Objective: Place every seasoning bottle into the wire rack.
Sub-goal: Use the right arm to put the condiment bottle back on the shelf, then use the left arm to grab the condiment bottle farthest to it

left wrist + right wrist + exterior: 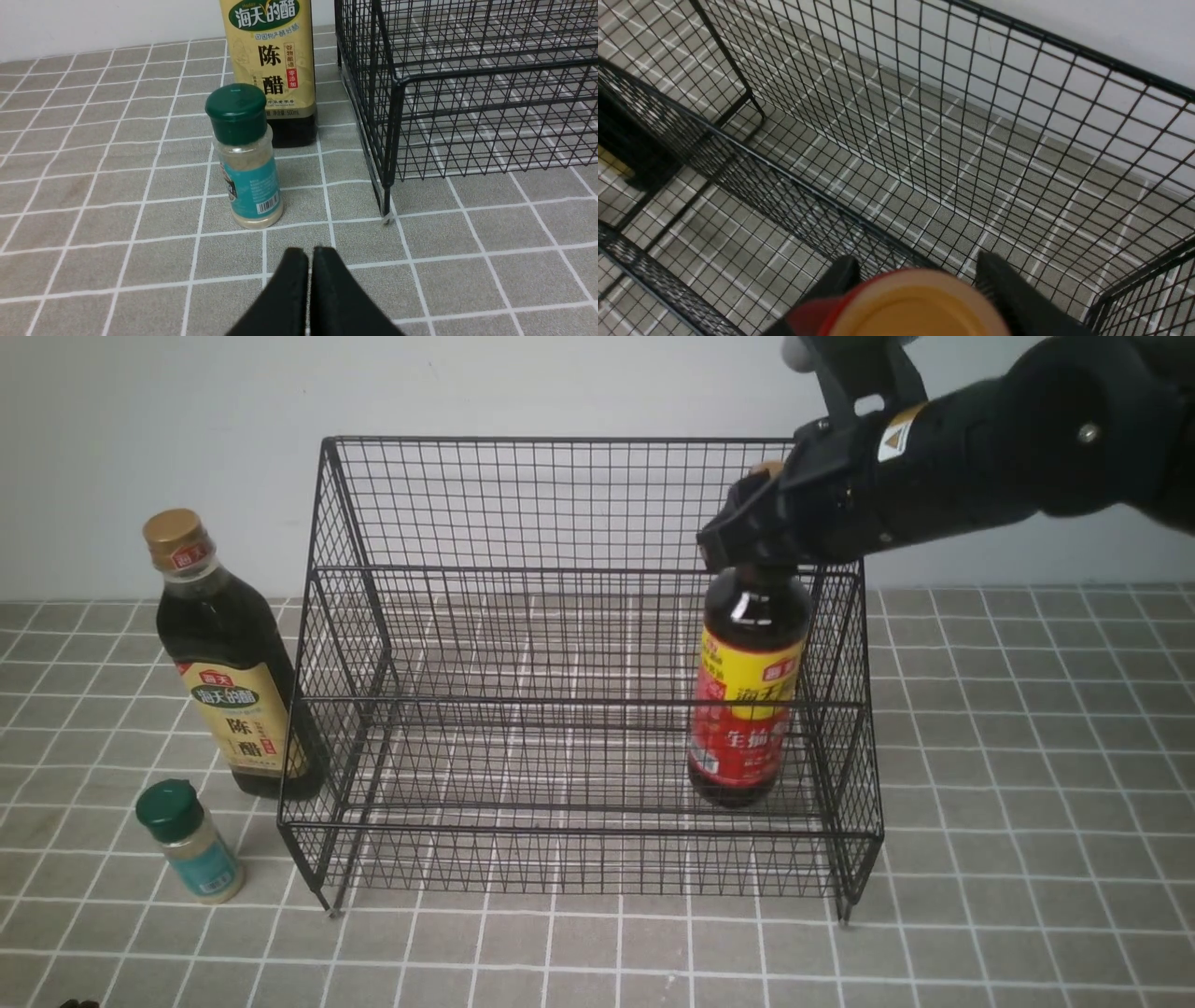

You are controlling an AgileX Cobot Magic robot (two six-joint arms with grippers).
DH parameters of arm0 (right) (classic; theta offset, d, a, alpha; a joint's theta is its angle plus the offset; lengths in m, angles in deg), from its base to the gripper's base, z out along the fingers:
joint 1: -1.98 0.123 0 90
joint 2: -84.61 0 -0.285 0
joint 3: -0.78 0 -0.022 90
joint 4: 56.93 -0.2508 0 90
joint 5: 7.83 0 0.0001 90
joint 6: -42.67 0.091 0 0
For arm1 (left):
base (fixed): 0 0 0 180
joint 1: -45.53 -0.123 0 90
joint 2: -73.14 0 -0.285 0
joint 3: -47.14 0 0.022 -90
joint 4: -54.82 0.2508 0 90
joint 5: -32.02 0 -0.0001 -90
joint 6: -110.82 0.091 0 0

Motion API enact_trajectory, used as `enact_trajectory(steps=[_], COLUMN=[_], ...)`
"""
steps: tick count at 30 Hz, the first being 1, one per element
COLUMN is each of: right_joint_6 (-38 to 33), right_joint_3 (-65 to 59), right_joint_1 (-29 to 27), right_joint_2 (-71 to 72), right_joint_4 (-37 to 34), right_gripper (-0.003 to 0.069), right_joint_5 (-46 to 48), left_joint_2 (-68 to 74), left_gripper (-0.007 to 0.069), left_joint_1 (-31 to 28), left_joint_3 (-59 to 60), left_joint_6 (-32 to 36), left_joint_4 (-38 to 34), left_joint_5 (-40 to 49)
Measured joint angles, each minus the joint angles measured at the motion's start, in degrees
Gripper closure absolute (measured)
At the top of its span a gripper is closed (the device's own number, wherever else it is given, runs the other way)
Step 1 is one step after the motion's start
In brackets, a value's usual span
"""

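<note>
Starting at my far left, the shaker [189, 843] stands upright on the tiled worktop [1027, 803], outside the rack, green cap up and teal label facing me. Just behind it and slightly right is the gold-cap bottle [229, 663], also upright on the worktop, close beside the rack's left wall but not inside it.

On the left wrist view the left tool [309, 280] is clenched, its two black fingers pressed together with nothing between them. It sits low over the worktop, a little short of the shaker [245, 158], with the gold-cap bottle [271, 70] right behind that and the rack's front corner leg [386, 205] off to one side.

The rack [579, 569] takes up the middle of my front view. Its left and middle sections hold nothing.

At the right end the red bottle [747, 700] stands upright inside the rack, close to the right wall, on one of the lower steps; which step I cannot tell through the mesh. The right tool [747, 537] is down over its neck, the arm reaching in from the upper right. On the right wrist view the fingers [1008, 289] sit either side of the bottle's cap [915, 303]. I cannot tell whether they are pressing on it or standing just clear.
</note>
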Motion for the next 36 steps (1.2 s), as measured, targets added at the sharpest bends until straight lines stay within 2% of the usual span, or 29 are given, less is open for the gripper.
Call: enact_trajectory(steps=[1,4,7,10,14,16,17,18,19,21,23,25,30,35,36], right_joint_6=[0.0,0.0,0.1,0.6,3.0,7.3,7.6,11.4,14.0,18.3,21.9,23.9,31.8,32.9,33.1], right_joint_3=[0.0,0.0,0.0,0.0,0.1,0.2,0.2,0.1,-0.4,-2.6,-6.6,-8.9,-30.8,-44.1,-48.3], right_joint_1=[0.0,0.0,0.0,0.0,0.0,0.0,0.0,0.0,0.0,0.0,0.0,0.0,0.0,0.0,0.0], right_joint_2=[0.0,1.3,4.8,10.3,18.1,25.1,25.7,31.5,35.2,40.7,47.3,51.3,73.6,84.0,87.7], right_joint_4=[0.0,-0.3,0.1,2.4,6.2,9.7,10.3,13.6,15.7,18.2,20.5,21.4,25.3,25.6,25.2], right_gripper=[0.0314,0.0204,0.0146,0.0131,0.0145,0.0223,0.0233,0.0364,0.045,0.0562,0.063,0.0645,0.0671,0.0671,0.0671], right_joint_5=[0.0,0.8,2.3,4.4,8.2,14.4,14.9,19.7,21.5,22.4,21.7,20.7,3.4,-9.7,-14.6], left_joint_2=[0.0,0.0,0.0,0.0,0.0,0.0,0.0,0.0,0.0,0.0,0.0,0.0,0.0,0.0,0.0], left_gripper=[0.0631,0.0631,0.0631,0.0631,0.0631,0.0631,0.0631,0.0631,0.0631,0.0631,0.0631,0.0631,0.0631,0.0631,0.0631], left_joint_1=[0.0,0.0,0.0,0.0,0.0,0.0,0.0,0.0,0.0,0.0,0.0,0.0,0.0,0.0,0.0], left_joint_3=[0.0,0.0,0.0,0.0,0.0,0.0,0.0,0.0,0.0,0.0,0.0,0.0,0.0,0.0,0.0], left_joint_6=[0.0,0.0,0.0,0.0,0.0,0.0,0.0,0.0,0.0,0.0,0.0,0.0,0.0,0.0,0.0], left_joint_4=[0.0,0.0,0.0,0.0,0.0,0.0,0.0,0.0,0.0,0.0,0.0,0.0,0.0,0.0,0.0], left_joint_5=[0.0,0.0,0.0,0.0,0.0,0.0,0.0,0.0,0.0,0.0,0.0,0.0,0.0,0.0,0.0])
